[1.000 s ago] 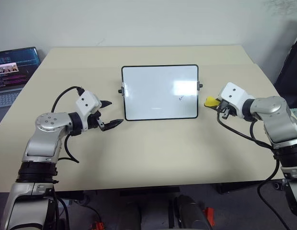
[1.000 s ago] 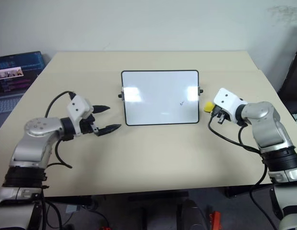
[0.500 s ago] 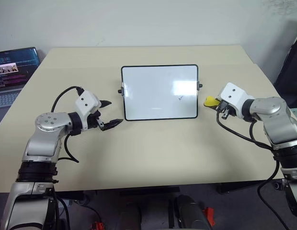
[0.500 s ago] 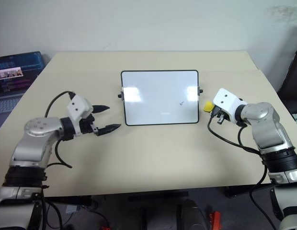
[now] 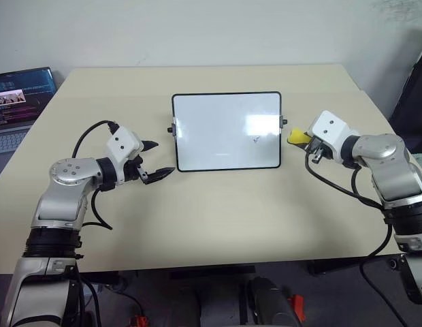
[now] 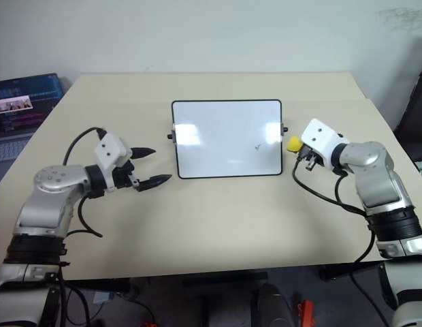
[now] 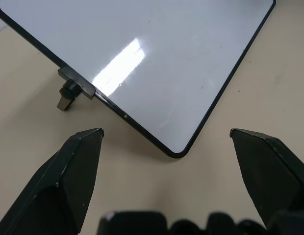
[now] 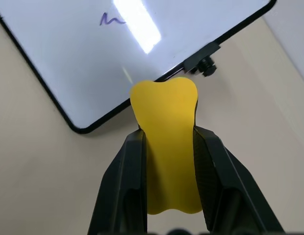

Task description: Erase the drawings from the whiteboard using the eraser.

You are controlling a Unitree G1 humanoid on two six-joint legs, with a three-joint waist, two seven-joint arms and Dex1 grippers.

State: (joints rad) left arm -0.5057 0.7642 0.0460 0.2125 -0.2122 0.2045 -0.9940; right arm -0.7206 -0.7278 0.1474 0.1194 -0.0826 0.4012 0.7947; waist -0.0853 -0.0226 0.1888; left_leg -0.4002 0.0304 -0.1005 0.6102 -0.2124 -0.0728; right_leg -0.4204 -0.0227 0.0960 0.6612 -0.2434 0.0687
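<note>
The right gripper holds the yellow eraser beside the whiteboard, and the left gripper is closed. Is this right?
Not quite: the left gripper is open, its two fingers spread wide in the left wrist view. The right gripper does hold the yellow eraser beside the whiteboard.

We find no text, label, brand or number that we can read anywhere. The laptop (image 5: 20, 95) at the far left edge of the table shows coloured lines on its dark screen, too small for us to make out. On the whiteboard (image 5: 226, 129) we see only a scribbled marker squiggle (image 8: 112, 19), not letters or digits.
</note>
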